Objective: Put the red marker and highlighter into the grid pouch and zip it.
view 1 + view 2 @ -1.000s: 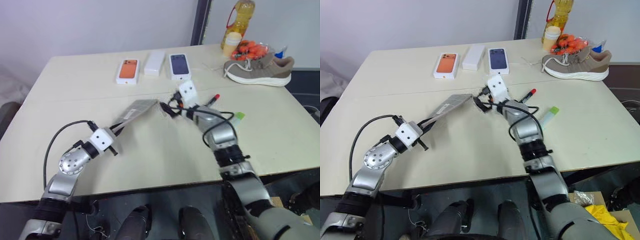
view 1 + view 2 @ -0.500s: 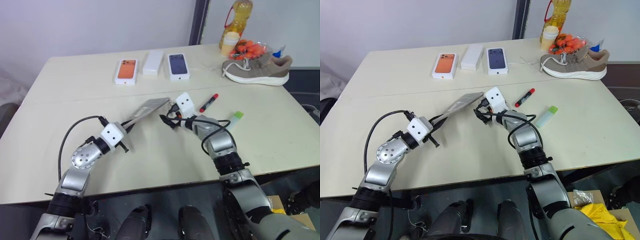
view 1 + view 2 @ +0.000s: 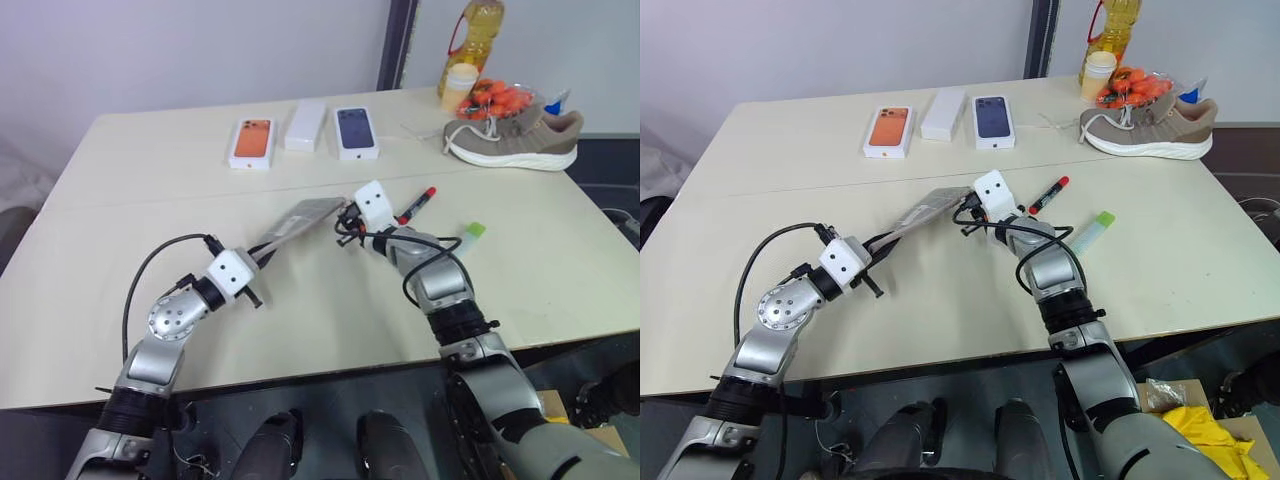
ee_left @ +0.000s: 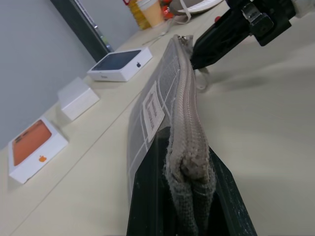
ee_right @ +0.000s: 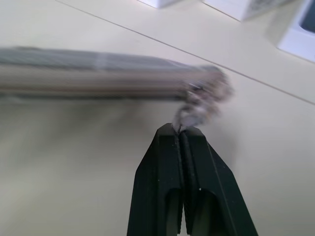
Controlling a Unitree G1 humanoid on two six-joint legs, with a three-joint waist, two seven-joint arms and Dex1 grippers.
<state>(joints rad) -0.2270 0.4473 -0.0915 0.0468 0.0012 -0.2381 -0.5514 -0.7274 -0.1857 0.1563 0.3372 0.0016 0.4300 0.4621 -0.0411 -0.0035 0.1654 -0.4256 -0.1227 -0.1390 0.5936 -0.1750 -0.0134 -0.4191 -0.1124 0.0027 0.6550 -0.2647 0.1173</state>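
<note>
Above the table (image 3: 120, 300), the pouch (image 3: 300, 219) is held off the surface, one end clamped in the left gripper (image 4: 189, 169). At its far end, the right gripper (image 5: 180, 133) is closed on the zipper pull (image 5: 189, 114). The zipper looks shut along the whole visible length. The marker (image 3: 418, 203) and highlighter (image 3: 468, 234) lie on the table beside the right arm, outside the pouch. Judged from this, opening is only starting; loading both pens and zipping remain.
</note>
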